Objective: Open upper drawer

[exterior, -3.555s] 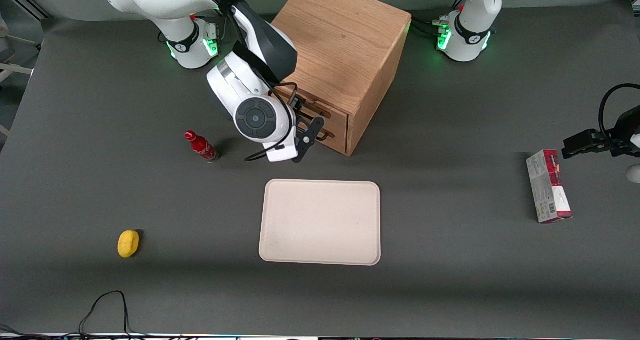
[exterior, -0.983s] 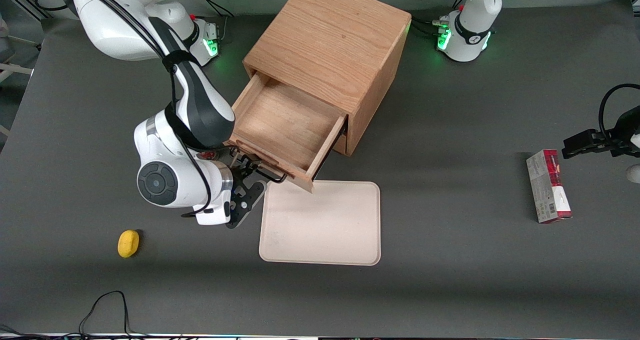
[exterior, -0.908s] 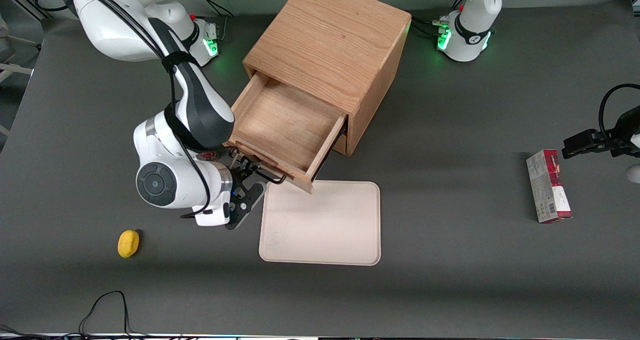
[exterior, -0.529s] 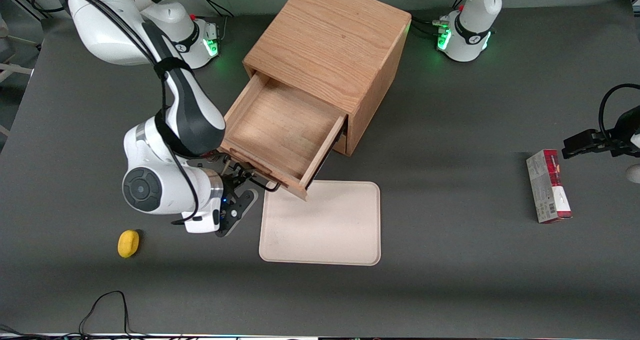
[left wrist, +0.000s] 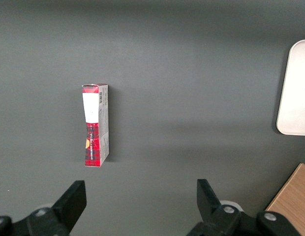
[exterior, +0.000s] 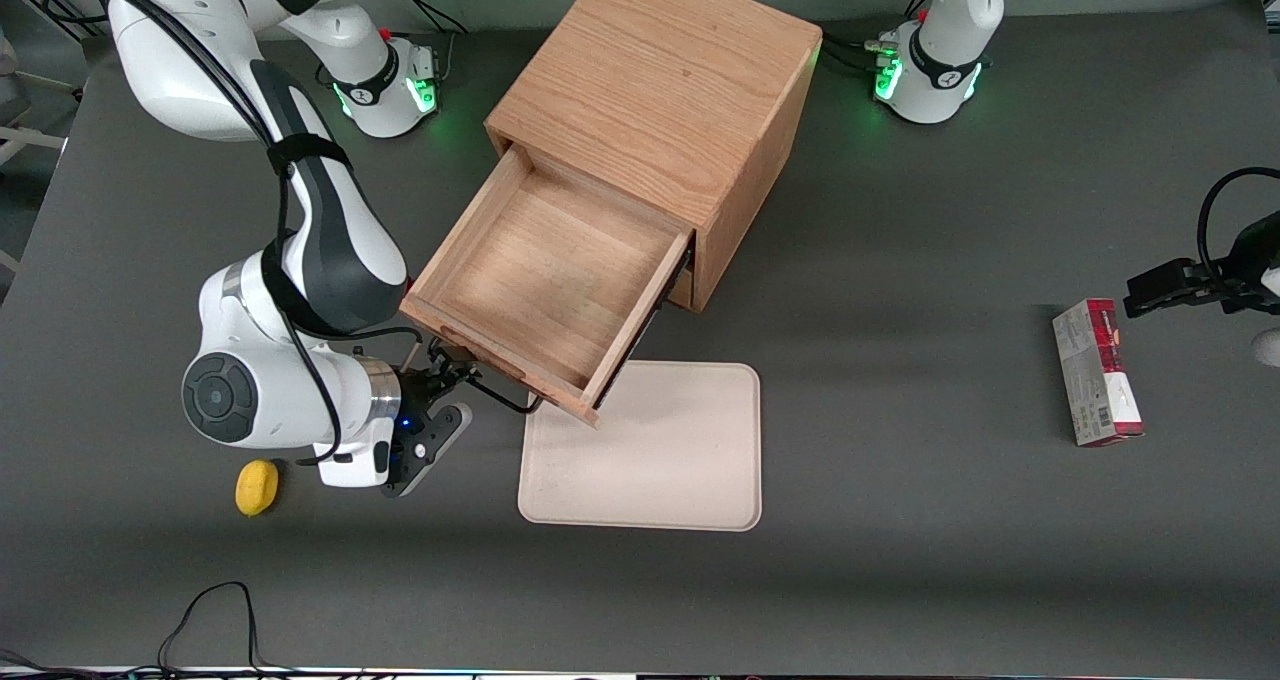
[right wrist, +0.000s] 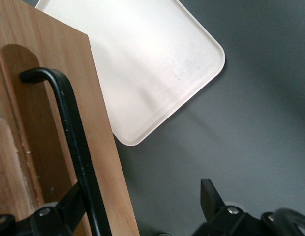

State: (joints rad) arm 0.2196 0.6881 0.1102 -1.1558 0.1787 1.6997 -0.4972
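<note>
Dark grey matting covers the whole table (exterior: 900,580), and the right arm's gripper (exterior: 437,385) is raised well above it, just in front of the upper drawer (exterior: 540,280). Its fingers (right wrist: 214,201) are spread apart in the right wrist view, and the drawer's black handle (right wrist: 74,142) runs between them with a gap showing on one side, so it is released rather than clamped.

That drawer is pulled well out of the oak cabinet (exterior: 660,90), its plain wooden box open to view from above, its front corner overhanging the edge of the beige tray (exterior: 650,460). The tray lies flat, nearer the front camera than the cabinet. In the wrist view the same tray (right wrist: 157,69) shows beside the drawer's front panel (right wrist: 54,98).

A small yellow object (exterior: 256,486) rests on the mat just beside the arm's wrist, toward the working arm's end of the table. Well apart, toward the parked arm's end, a red and white carton (exterior: 1097,372) lies on its side; the left wrist view shows it too (left wrist: 95,125).
</note>
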